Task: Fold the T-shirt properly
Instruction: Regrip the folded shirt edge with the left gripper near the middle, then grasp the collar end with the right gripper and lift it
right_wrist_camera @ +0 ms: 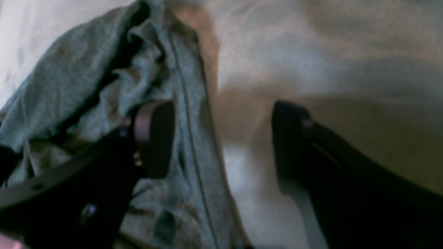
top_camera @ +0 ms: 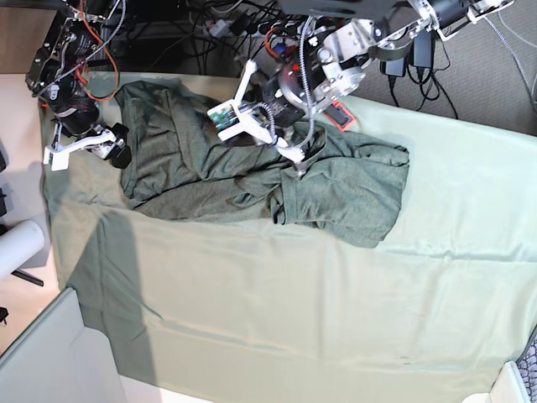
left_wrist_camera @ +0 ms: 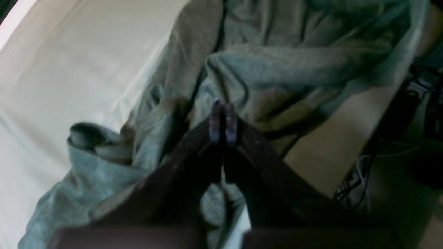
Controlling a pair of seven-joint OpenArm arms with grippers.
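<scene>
T-shirt (top_camera: 252,180) lies bunched across the far part of the counter (top_camera: 470,168), on the pale green cloth (top_camera: 294,311), spreading from the far left corner toward the middle.

Left gripper (left_wrist_camera: 224,121): jaws pressed together, tips right over a crumpled fold of the shirt. Wrist view is too blurry to tell if any fabric is caught between them; nothing visible in the seam. In the base view this gripper (top_camera: 299,168) sits above the shirt's middle, where the fabric puckers.

Right gripper (right_wrist_camera: 221,138): jaws spread wide, nothing between them. Shirt's hemmed edge runs just beside one finger (right_wrist_camera: 154,138); the other finger hangs over bare cloth. In the base view it (top_camera: 113,147) sits at the shirt's left edge, near the counter's corner.

Shirt: dark heathered grey-green, heavily wrinkled, partly doubled over itself; a rounder lump on the right, flatter creased area on the left. Stitched seam line visible in the right wrist view.

Both wrist views soft and dim. Left arm covers part of the shirt's far edge in the base view; sleeves and neckline hard to pick out. A red object (top_camera: 338,115) peeks out behind the left arm.
</scene>
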